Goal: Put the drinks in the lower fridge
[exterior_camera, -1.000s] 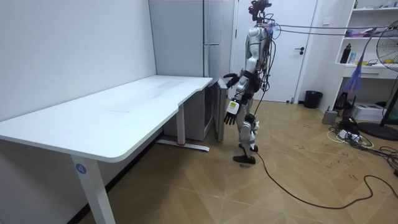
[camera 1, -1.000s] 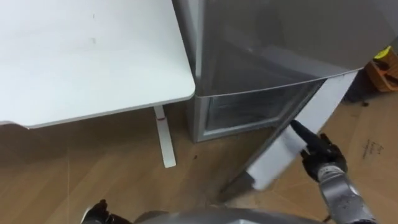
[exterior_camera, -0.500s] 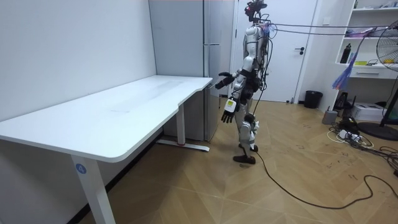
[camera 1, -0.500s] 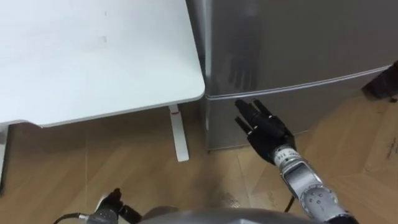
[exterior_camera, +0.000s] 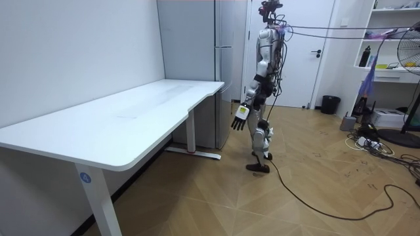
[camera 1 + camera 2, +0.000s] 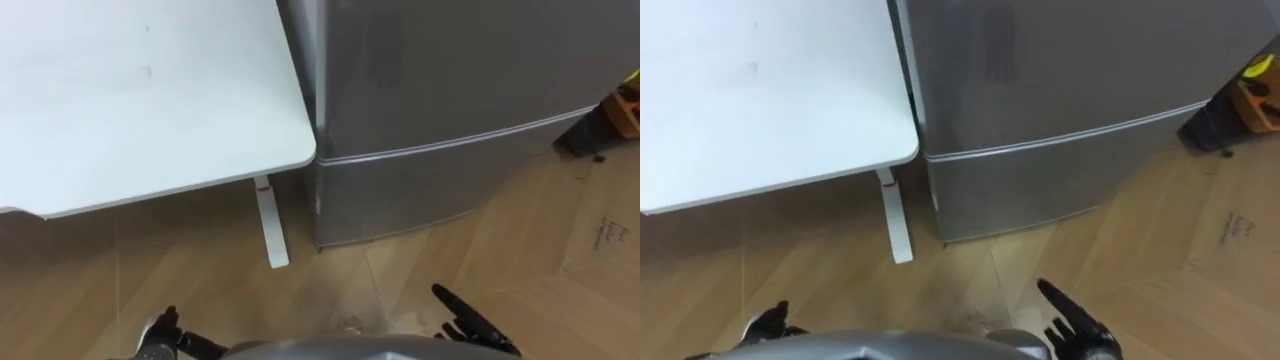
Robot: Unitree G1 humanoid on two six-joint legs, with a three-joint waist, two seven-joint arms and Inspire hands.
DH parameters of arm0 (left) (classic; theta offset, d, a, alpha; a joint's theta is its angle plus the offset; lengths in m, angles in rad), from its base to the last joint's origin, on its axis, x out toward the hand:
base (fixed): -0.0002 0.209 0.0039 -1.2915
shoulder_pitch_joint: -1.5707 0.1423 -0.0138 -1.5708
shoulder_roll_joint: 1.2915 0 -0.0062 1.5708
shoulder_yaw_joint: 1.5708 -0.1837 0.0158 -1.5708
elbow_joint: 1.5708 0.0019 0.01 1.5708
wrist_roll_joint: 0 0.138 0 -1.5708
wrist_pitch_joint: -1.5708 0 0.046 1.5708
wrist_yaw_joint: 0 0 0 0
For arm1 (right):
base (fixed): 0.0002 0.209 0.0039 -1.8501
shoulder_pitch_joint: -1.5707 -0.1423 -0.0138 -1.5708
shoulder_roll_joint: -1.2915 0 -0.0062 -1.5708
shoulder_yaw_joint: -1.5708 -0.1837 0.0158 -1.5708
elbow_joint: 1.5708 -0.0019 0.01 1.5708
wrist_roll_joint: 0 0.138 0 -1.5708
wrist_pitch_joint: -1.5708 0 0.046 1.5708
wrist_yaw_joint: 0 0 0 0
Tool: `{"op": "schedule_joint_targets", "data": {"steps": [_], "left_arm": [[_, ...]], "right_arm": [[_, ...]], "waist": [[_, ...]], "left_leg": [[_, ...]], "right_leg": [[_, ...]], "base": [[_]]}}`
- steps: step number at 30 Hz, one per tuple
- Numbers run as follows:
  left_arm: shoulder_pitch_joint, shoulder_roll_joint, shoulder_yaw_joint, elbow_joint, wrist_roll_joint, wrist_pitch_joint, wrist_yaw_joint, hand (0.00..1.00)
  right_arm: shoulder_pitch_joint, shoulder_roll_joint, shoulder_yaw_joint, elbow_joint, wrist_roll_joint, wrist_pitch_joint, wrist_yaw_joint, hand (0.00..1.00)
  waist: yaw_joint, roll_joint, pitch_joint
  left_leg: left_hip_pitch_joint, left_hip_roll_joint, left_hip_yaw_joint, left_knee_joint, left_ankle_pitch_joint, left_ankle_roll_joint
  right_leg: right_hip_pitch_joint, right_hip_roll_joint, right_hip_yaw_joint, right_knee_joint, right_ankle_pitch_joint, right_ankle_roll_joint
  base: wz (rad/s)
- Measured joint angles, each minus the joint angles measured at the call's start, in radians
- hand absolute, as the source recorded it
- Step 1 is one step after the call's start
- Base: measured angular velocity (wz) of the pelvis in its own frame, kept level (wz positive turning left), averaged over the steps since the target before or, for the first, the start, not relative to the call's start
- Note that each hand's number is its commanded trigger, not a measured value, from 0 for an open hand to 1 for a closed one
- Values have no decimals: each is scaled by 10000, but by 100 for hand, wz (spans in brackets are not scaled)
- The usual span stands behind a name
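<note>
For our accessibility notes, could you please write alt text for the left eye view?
A grey fridge with its lower door shut stands beside a white table on a wooden floor. The robot's right hand shows at the bottom edge, fingers straight and holding nothing; its left hand shows at the lower left.

Fridge (image 6: 430, 185) shut (right robot hand (image 6: 472, 326) down)
</note>
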Motion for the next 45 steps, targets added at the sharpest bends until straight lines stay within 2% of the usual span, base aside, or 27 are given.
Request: {"op": "schedule_joint_targets", "data": {"steps": [2, 4, 6, 9, 10, 12, 13, 15, 16, 19, 21, 25, 27, 32, 38, 42, 45], "left_arm": [[174, -104, 323, 139, -344, -168, 22, 0], [316, -151, 562, 322, -356, -227, 36, 0], [552, -156, 779, 469, -345, -226, 85, 0], [909, -149, 1090, 740, -308, -157, 113, 0], [1018, -148, 1136, 795, -283, -154, 177, 0], [1145, -198, 1236, 835, -100, -137, 248, 0], [1256, -223, 1301, 842, 51, -79, 245, 0], [1248, -228, 1298, 926, 81, 106, 245, 0], [1265, -249, 1326, 924, 169, 243, 214, 0], [1279, -281, 1326, 940, 259, 482, 130, 0], [1282, -308, 1428, 1013, 380, 566, -43, 0], [1264, -300, 1714, 1028, 801, 754, -455, 0], [1231, -291, 1808, 1025, 989, 844, -628, 0], [1008, -285, 1788, 1119, 1270, 1074, -928, 0], [718, -248, 1631, 1119, 1445, 1093, -1139, 0], [549, -233, 1340, 1095, 1662, 1231, -1377, 0], [428, -231, 1230, 1068, 2029, 1229, -1545, 0]], "right_arm": [[3, 114, -216, 78, 43, 180, 18, 0], [-149, 173, -332, 293, -31, 195, 96, 0], [-262, 175, -392, 407, -176, 276, 198, 0], [-454, 156, -599, 711, -814, 389, 415, 0], [-551, 136, -663, 902, -1341, 389, 422, 0], [-664, 73, -688, 1185, -2761, 390, 392, 0], [-717, 67, -718, 1183, -4013, 385, 374, 0], [-796, 62, -532, 1229, -5376, 393, 270, 0], [-870, 63, -453, 1223, -6300, 430, 187, 0], [-1246, 53, -491, 1642, -7783, 507, -23, 0], [-1395, 21, -498, 1886, -8205, 528, -11, 0], [-1278, -194, -472, 1890, -8319, 543, 28, 0], [-1159, -192, -544, 1889, -8256, 548, 29, 0], [-1155, -187, -563, 1882, -8213, 552, 3, 0], [-1148, -189, -589, 1851, -8211, 533, 86, 0], [-1166, -220, -582, 1859, -8156, 534, 0, 0], [-1162, -221, -671, 1861, -7965, 524, -5, 0]], "waist": [[179, -2, 6], [196, 18, 3], [251, 26, 4], [292, 36, 8], [281, 22, 18], [412, 28, 15], [433, -38, 74], [566, -29, 73], [767, -25, 77], [682, -88, 81], [759, -114, 71], [868, -162, 66], [962, -186, 58], [929, -188, 68], [842, -143, 65], [825, -52, 67], [595, -16, 76]], "left_leg": [[57, -42, -202, -12, -11, 12], [35, -82, -372, -1, -10, 13], [35, -96, -417, 4, -11, 13], [-14, -146, -719, 88, -11, 14], [-33, -192, -920, 156, -11, 15], [6, -228, -943, 174, -11, 16], [0, -267, -1087, 189, -12, 17], [-3, -306, -1207, 200, -18, 29], [-54, -311, -1257, 222, -20, 33], [-94, -404, -1543, 356, -20, 36], [-48, -426, -1599, 364, -20, 36], [-39, -487, -1618, 376, -21, 38], [-24, -495, -1612, 377, -28, 50], [-144, -496, -1611, 506, -66, 91], [-184, -479, -1595, 500, -78, 97], [-189, -442, -1452, 480, -86, 97], [-160, -444, -1442, 488, -86, 97]], "right_leg": [[53, -21, -113, -3, -64, 11], [89, -50, -297, -7, -78, 18], [125, -58, -374, -15, -99, 22], [294, -91, -572, -25, -127, 29], [370, -133, -812, -66, -140, 41], [473, -162, -896, -138, -174, 51], [562, -183, -1026, -162, -199, 66], [574, -207, -1062, -136, -257, 74], [550, -209, -1063, -129, -294, 73], [702, -254, -1346, -131, -371, 83], [787, -261, -1353, -130, -393, 85], [898, -392, -1598, -148, -459, 125], [917, -367, -1594, -144, -486, 135], [903, -336, -1596, -148, -517, 133], [862, -289, -1388, -147, -526, 113], [753, -257, -1143, -64, -513, 92], [713, -261, -1013, 9, -514, 91]], "base": [[21], [22], [15], [27], [44], [32], [27], [21], [4], [31], [18], [14], [6], [6], [1], [-8], [-2]]}}
